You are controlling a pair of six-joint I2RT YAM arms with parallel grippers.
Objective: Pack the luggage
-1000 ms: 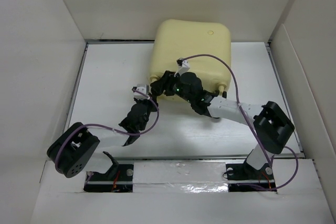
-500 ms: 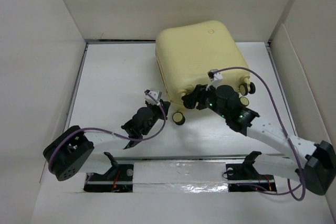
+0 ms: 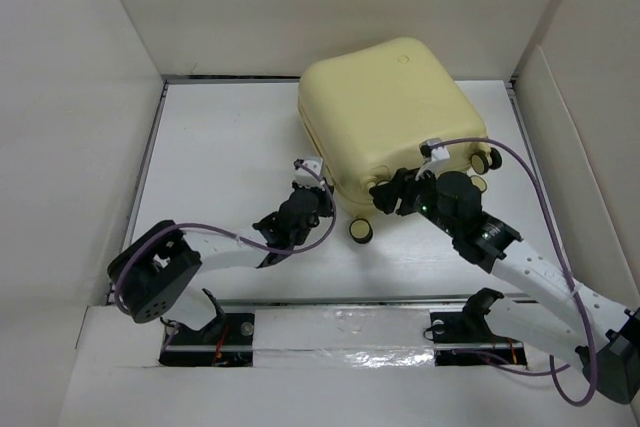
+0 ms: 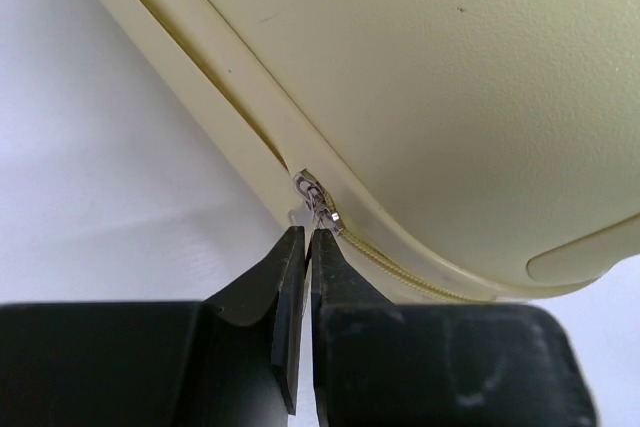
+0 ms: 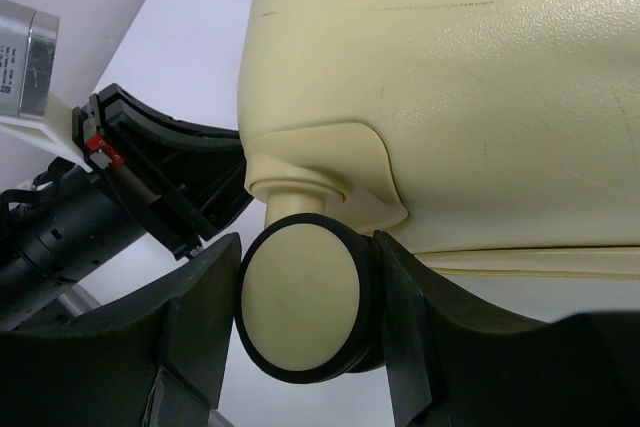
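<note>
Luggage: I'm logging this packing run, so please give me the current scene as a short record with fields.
luggage: pale yellow hard shell, closed, lying on the white table
left fingers: shut, tips at the zipper pull; whether they pinch it is unclear
right fingers: closed on a wheel, one on each side
wheel: pale yellow face, black rim, on the luggage's near edge

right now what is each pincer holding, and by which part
Right pincer holds the luggage by one wheel. Left pincer is shut at the zipper pull; whether it grips it cannot be told.
</note>
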